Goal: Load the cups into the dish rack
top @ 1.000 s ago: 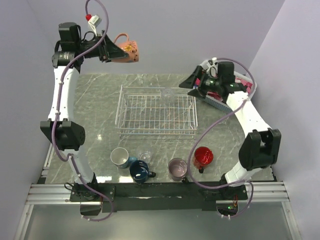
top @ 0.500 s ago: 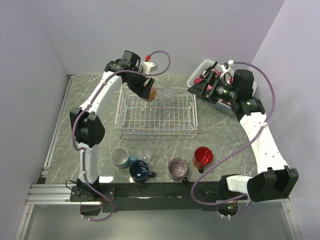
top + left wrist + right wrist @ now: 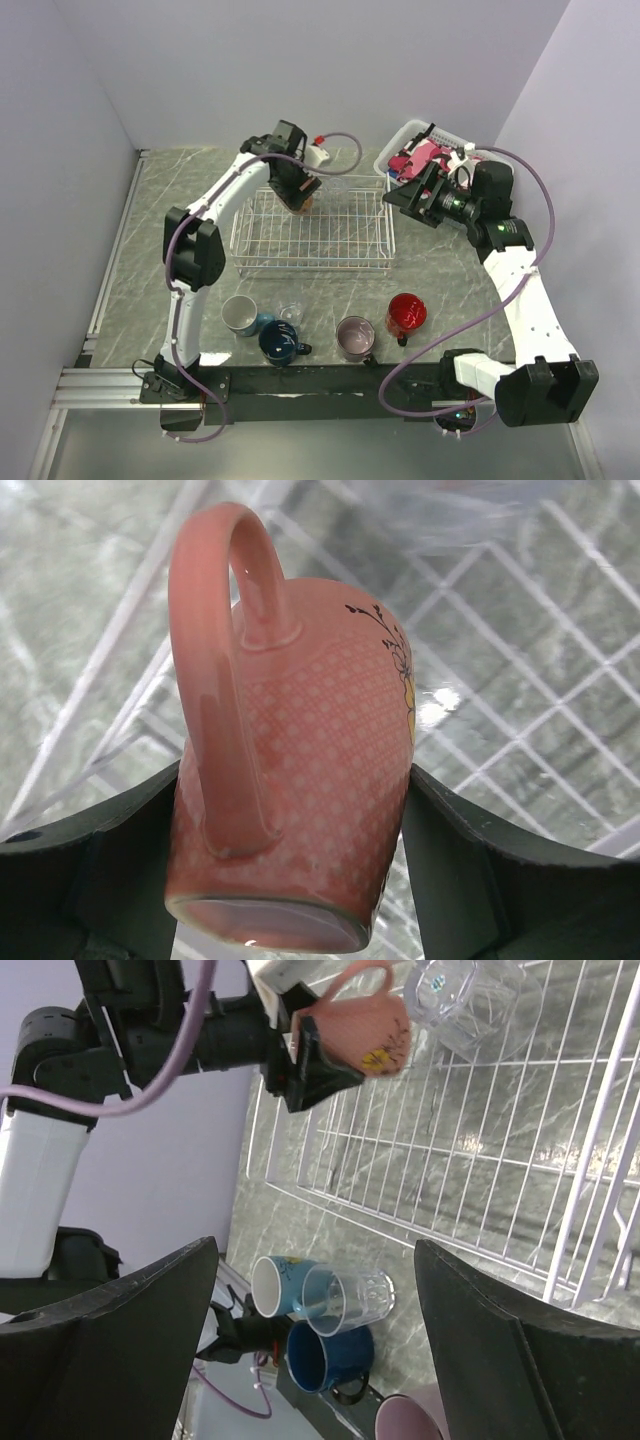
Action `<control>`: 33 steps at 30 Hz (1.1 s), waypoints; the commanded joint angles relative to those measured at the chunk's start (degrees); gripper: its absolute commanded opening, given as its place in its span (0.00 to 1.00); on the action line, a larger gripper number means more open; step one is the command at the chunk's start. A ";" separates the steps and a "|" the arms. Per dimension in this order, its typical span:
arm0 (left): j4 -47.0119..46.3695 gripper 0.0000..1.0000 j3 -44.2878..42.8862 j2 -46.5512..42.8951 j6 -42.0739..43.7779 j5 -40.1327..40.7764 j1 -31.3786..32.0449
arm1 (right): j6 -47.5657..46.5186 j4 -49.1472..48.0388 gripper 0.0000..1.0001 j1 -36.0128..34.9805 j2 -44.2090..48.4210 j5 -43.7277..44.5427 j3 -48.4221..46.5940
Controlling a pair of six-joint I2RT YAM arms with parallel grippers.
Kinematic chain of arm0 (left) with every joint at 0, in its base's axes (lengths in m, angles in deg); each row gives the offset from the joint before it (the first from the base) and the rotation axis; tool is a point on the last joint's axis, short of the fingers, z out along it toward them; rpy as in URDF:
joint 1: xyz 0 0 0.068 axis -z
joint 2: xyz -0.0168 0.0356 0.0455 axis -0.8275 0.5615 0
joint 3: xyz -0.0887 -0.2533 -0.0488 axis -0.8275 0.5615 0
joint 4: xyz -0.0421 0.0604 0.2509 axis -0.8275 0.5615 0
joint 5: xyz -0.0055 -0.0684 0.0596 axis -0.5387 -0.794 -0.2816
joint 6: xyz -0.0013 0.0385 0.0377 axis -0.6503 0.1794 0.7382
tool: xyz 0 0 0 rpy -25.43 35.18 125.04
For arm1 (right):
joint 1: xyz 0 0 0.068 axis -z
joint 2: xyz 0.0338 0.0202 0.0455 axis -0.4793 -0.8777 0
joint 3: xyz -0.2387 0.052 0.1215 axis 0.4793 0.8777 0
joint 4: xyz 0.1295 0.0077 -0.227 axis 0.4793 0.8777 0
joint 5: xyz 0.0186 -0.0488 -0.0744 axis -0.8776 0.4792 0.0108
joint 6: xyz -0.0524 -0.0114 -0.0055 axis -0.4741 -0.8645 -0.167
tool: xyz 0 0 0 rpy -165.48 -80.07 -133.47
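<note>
Where the top view looks down, the left arm (image 3: 225, 195) carries the salmon mug (image 3: 302, 196) over the far side of the dish rack (image 3: 245, 250), near a clear glass (image 3: 335, 186) lying inside. The teal mug (image 3: 238, 314), small glass (image 3: 291, 313), navy mug (image 3: 280, 343), mauve mug (image 3: 355, 338) and red mug (image 3: 407, 313) stand on the bench (image 3: 180, 200), outside the rack.

Left wrist view: the left fingers (image 3: 90, 865) clamp the salmon mug's sides, base nearest the camera, rack wires behind.

Right wrist view: the right fingers (image 3: 110, 1340) are spread wide, gripping nothing.
</note>
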 commanded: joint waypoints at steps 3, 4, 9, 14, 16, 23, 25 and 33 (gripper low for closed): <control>-2.18 0.01 0.25 -0.93 1.56 -1.05 1.32 | 0.91 -3.45 0.86 0.35 0.88 -1.96 1.45; -2.00 0.01 0.68 -1.02 1.82 -1.22 1.32 | 1.09 -3.62 0.85 0.44 0.88 -2.13 1.54; -5.50 0.01 4.90 -0.84 2.79 -0.88 1.23 | 1.88 -4.07 0.84 0.44 0.79 -2.58 1.28; -7.01 0.05 3.25 1.43 3.32 -0.96 1.23 | 1.62 -2.92 0.84 0.44 1.40 -2.22 0.66; -6.92 0.31 2.10 2.32 3.06 -1.14 1.32 | 2.05 -3.18 0.84 0.44 1.67 -2.49 1.01; -8.24 0.96 0.16 2.32 0.33 -4.21 1.14 | 2.32 -3.89 0.84 0.44 2.46 -3.01 3.12; -8.85 0.97 0.51 2.23 -0.02 -5.35 1.14 | 2.67 -4.41 0.84 0.44 2.46 -3.37 3.38; -9.91 0.96 -0.72 2.58 -1.78 -7.90 1.14 | 2.94 -4.77 0.84 0.44 3.34 -3.46 4.88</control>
